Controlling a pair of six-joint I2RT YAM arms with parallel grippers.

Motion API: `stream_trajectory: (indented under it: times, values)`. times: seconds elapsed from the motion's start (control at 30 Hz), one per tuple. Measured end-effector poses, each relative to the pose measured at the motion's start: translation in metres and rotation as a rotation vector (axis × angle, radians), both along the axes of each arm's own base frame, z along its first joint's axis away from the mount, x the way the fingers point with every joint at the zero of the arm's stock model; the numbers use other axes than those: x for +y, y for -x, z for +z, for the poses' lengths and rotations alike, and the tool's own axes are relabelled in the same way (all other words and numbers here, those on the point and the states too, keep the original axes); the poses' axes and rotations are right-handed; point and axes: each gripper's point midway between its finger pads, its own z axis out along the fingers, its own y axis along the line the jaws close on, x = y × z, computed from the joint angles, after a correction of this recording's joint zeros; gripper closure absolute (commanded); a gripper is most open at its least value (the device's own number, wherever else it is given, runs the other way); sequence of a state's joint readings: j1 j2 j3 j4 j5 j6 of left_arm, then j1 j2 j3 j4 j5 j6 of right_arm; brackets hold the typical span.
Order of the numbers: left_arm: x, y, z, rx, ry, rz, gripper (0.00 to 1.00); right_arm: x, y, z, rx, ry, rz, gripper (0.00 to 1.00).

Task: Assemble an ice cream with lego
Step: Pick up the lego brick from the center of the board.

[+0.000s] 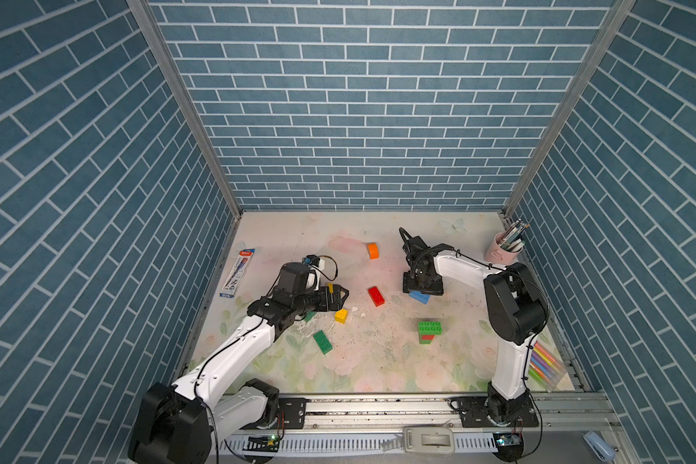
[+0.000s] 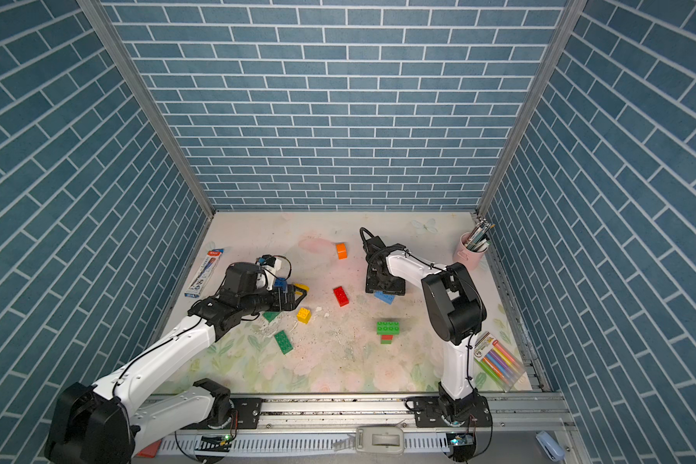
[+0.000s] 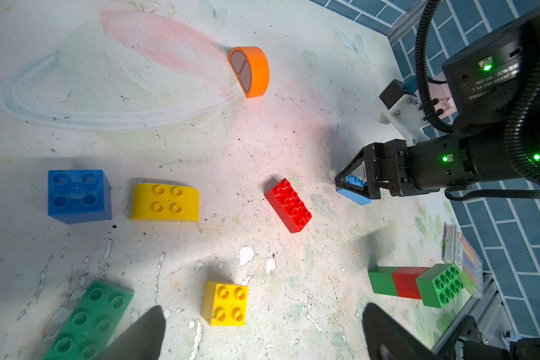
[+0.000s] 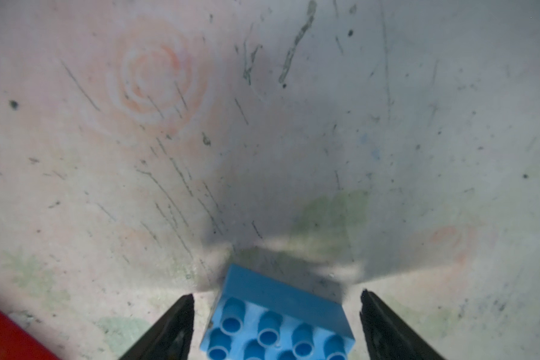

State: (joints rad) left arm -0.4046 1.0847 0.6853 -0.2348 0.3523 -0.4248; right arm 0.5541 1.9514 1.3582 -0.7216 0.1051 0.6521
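between right jaws; light-blue brick (image 4: 281, 311), long axis jaw-to-jaw

Light blue brick (image 4: 278, 324) cut off at right wrist view edge; partly under right hand (image 1: 422, 291) in both top views.

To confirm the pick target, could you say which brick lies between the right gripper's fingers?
The light blue oblong brick, straddled by the right gripper; all others lie apart.
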Motion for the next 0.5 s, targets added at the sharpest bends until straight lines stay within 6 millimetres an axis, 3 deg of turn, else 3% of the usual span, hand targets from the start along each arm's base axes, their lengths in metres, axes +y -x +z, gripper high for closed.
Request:
stream_trajectory:
  times: [0.5]
  values:
    - [0.0000, 0.0000, 0.0000, 0.000, 0.000, 0.000, 0.00, -0.0068, 0.0092, -0.0090, 0.028, -0.012, -0.138, 0.19]
